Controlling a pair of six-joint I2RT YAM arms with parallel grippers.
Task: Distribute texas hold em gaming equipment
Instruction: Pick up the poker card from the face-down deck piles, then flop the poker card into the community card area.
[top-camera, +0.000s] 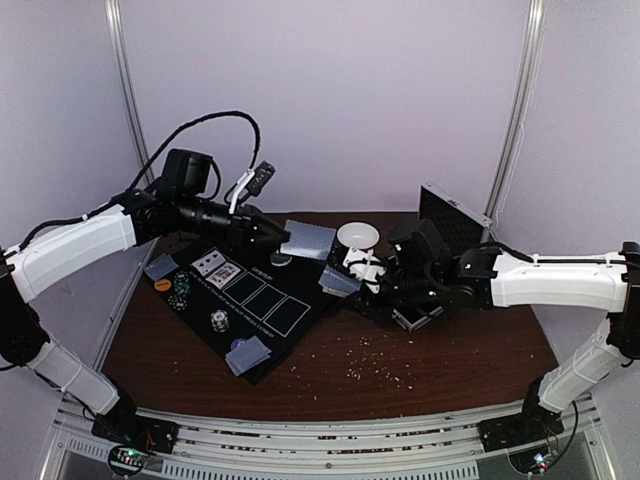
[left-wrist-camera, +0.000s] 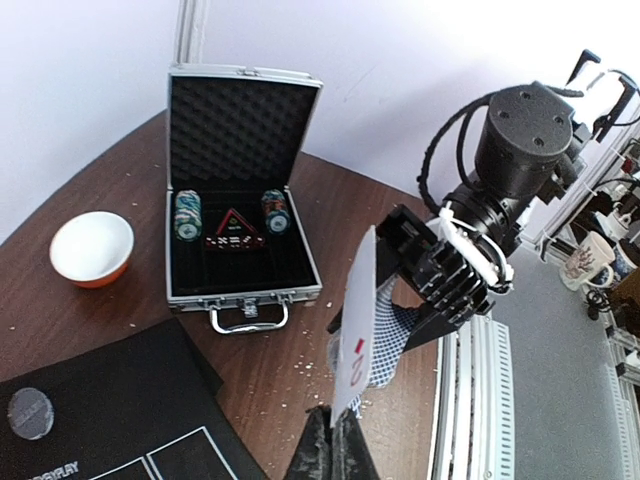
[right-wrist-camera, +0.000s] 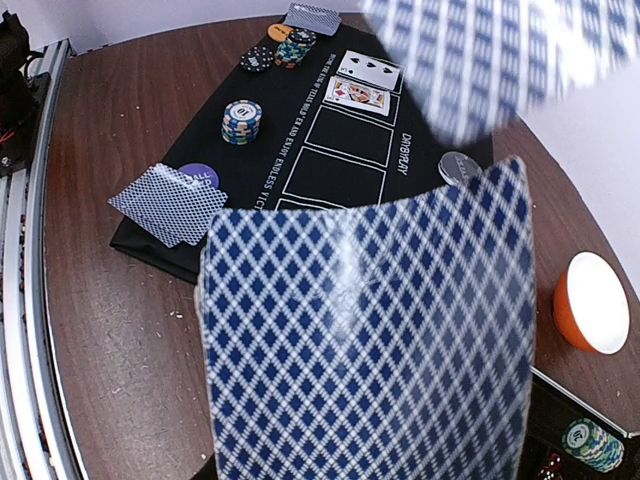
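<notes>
Above the far side of the black felt play mat (top-camera: 262, 300), the left gripper (top-camera: 281, 233) is closed tight on one blue-diamond-backed playing card (top-camera: 307, 239), held in the air. Its red index cannot be read. Just beside it, the right gripper (top-camera: 354, 277) is closed on a stack of patterned cards (right-wrist-camera: 370, 330), which hides most of that wrist's view.

A white bowl with orange outside (left-wrist-camera: 92, 248) stands behind them. An open silver foam-lined case (left-wrist-camera: 245, 298) lies near the far right edge.

On the mat are two face-up cards (right-wrist-camera: 360, 85), a striped chip stack (right-wrist-camera: 242, 122), a purple disc (right-wrist-camera: 200, 172) partly under face-down cards (right-wrist-camera: 170, 205), and a grey disc (right-wrist-camera: 458, 165). Bare brown wooden table (top-camera: 400, 370), with crumbs, stretches toward the near rail. The white print on the mat can be read only in part.
</notes>
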